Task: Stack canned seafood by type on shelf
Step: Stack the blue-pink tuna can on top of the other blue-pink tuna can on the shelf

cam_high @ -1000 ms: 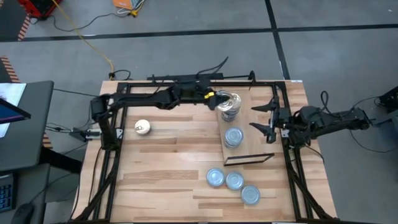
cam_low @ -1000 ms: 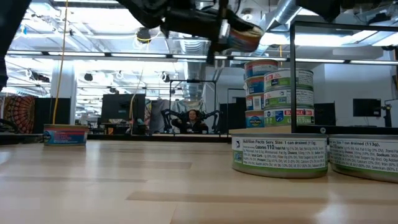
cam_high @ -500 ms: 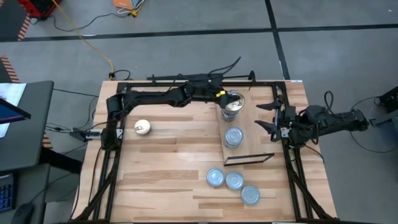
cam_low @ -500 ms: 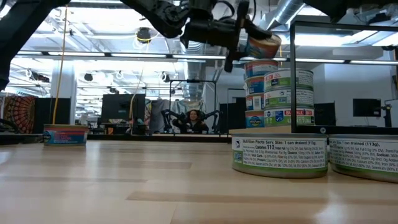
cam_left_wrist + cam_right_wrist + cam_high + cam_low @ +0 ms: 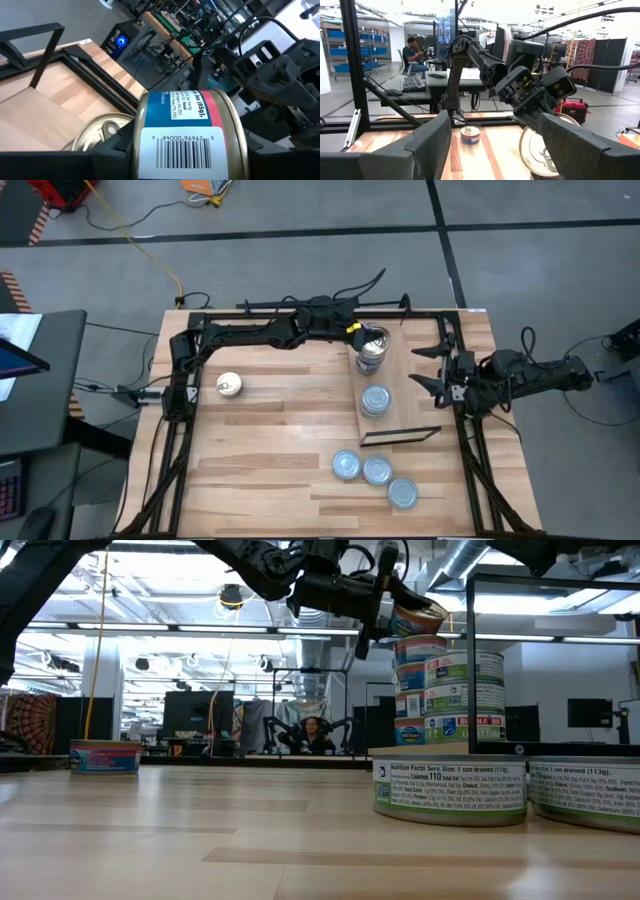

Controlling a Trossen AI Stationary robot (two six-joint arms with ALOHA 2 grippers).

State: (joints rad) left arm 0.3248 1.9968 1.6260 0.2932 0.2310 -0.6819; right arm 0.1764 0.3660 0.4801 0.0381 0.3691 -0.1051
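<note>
Lone gold tin (image 5: 229,386): we see it alone on the tabletop (image 5: 270,440), well apart from the shelf (image 5: 400,385), on the left arm's side.

Left claw (image 5: 358,338): we find it pinching a gold-topped tin (image 5: 418,616) just above the tall gold stack (image 5: 420,690) at the shelf's far end. In the left wrist view the held tin (image 5: 187,132) fills the grip, with the stack's top tin (image 5: 102,131) right under it.

What has changed: a second ago this tin was short of the stack, on the lone tin's side; now it sits almost over it, tilted and not yet seated.

What that means: we judge the gold pile is one placement from growing, with only the lone gold tin left after it.

Silver stack (image 5: 375,400): it stands mid-shelf, just beside the gold stack.

Loose silver tins (image 5: 376,472): three lie on the tabletop beyond the shelf's dark-edged end, so we judge the silver pile unfinished.

Right claw (image 5: 433,367): it waits at the shelf's right edge, fingers spread and empty.
</note>
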